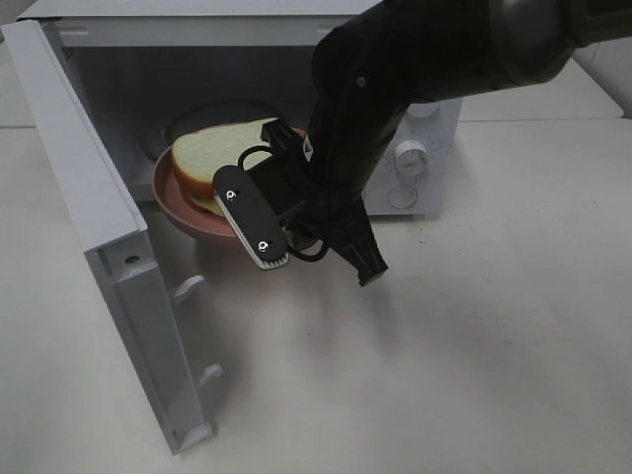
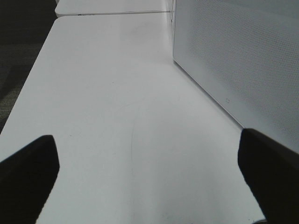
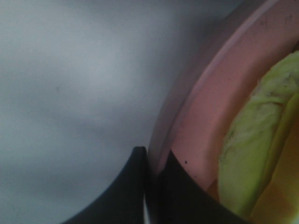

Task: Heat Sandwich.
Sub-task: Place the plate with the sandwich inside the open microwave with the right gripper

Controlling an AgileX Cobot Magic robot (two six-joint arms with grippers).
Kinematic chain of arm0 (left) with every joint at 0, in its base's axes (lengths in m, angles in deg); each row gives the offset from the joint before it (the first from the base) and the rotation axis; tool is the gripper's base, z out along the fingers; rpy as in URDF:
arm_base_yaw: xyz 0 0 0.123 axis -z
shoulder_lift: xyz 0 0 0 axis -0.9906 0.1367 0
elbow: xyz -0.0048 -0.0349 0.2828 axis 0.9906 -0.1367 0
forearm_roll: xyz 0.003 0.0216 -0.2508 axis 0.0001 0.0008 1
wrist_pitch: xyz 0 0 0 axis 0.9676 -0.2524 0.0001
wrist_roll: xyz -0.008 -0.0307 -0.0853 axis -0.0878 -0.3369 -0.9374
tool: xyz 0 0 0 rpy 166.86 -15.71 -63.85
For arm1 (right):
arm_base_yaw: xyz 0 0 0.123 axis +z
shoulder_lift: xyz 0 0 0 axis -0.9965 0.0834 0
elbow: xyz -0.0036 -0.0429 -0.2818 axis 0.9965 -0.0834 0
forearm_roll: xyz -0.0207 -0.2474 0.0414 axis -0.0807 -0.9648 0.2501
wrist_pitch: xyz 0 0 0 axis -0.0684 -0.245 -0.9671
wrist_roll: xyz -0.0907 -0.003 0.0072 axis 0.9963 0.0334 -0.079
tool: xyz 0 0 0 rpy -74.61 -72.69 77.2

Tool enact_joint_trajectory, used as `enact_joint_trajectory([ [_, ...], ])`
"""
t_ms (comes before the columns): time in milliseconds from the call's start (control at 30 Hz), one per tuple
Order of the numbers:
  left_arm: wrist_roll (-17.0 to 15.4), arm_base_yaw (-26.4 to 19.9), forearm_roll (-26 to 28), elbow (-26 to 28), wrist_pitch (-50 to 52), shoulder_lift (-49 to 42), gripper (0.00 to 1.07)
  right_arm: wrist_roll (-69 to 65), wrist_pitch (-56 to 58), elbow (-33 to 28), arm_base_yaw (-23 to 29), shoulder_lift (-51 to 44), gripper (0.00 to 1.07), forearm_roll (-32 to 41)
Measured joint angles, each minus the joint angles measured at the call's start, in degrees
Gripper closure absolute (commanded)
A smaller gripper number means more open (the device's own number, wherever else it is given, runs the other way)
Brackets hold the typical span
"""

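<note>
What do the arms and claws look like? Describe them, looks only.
Right arm: glossy black casing. Right claw: black, one finger a rounded bar with two silver screws and a white ribbed edge; a thin black cable loops beside it. Left claw: two plain black fingertips.

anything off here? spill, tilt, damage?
Nothing stands out. The sandwich lies flat on the plate, and nothing has spilled. The right gripper pinches the plate's rim at the microwave's mouth, and the door stands wide open.
</note>
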Motion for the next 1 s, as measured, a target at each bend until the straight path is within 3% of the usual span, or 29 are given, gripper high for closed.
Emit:
enact_joint_trajectory([
  [367,0.0,0.0,0.0,0.0,0.0,0.0,0.03,-4.9,3.3,10.1,0.0,5.7,1.07,-1.1],
  [1000,0.0,0.0,0.0,0.0,0.0,0.0,0.03,-9.5,8.9,22.5,0.0,13.4,1.07,-3.7],
])
